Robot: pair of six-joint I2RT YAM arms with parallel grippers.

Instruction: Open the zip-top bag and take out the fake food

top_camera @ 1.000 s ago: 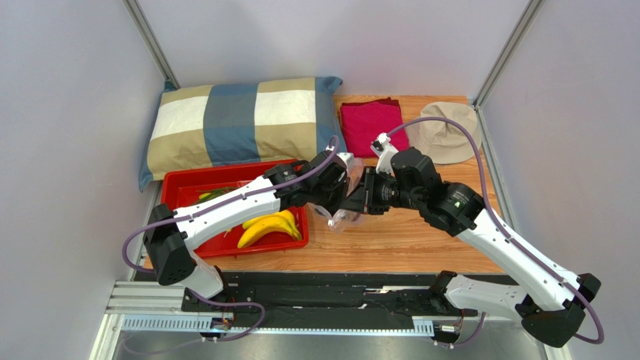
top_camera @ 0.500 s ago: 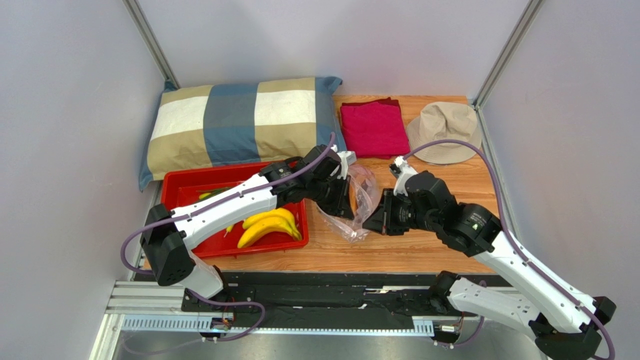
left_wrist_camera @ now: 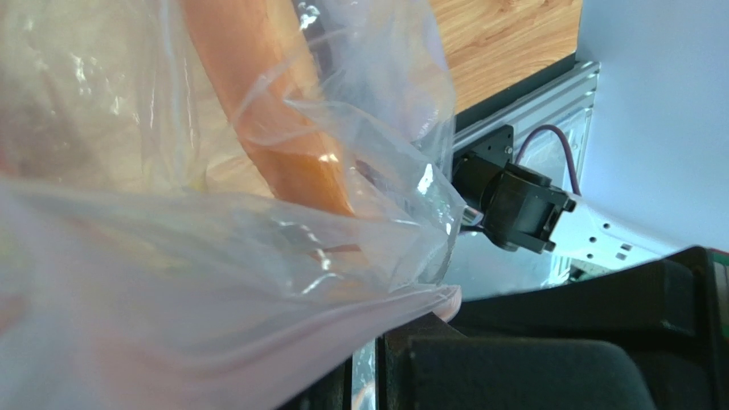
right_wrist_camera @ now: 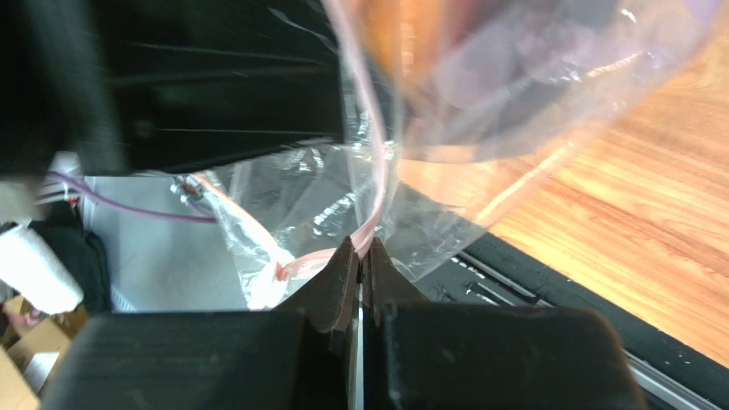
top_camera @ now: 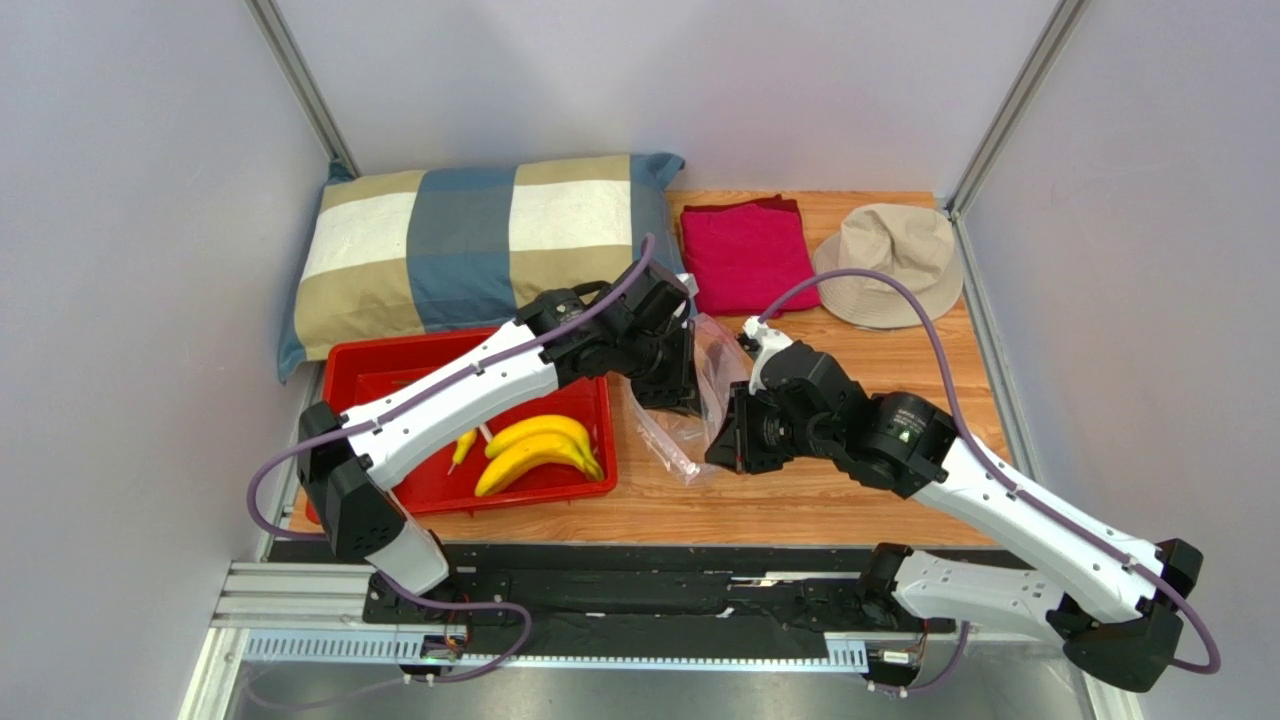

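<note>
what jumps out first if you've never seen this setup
The clear zip-top bag hangs mid-table between the left hand and the right hand, which pinches its pink zip strip; an orange toy piece shows inside. Left of it, yellow bananas lie in a red tray.

Checked pillow [top_camera: 489, 248], red cloth [top_camera: 747, 255], beige hat [top_camera: 894, 263] across the wooden table's [top_camera: 781, 503] far side; red tray [top_camera: 361, 383] nearer.

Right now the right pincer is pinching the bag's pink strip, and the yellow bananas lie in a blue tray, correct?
Not quite. The tray holding the bananas is red, not blue, as the top view shows. The right pincer does pinch the zip-top bag by its pink strip.
</note>
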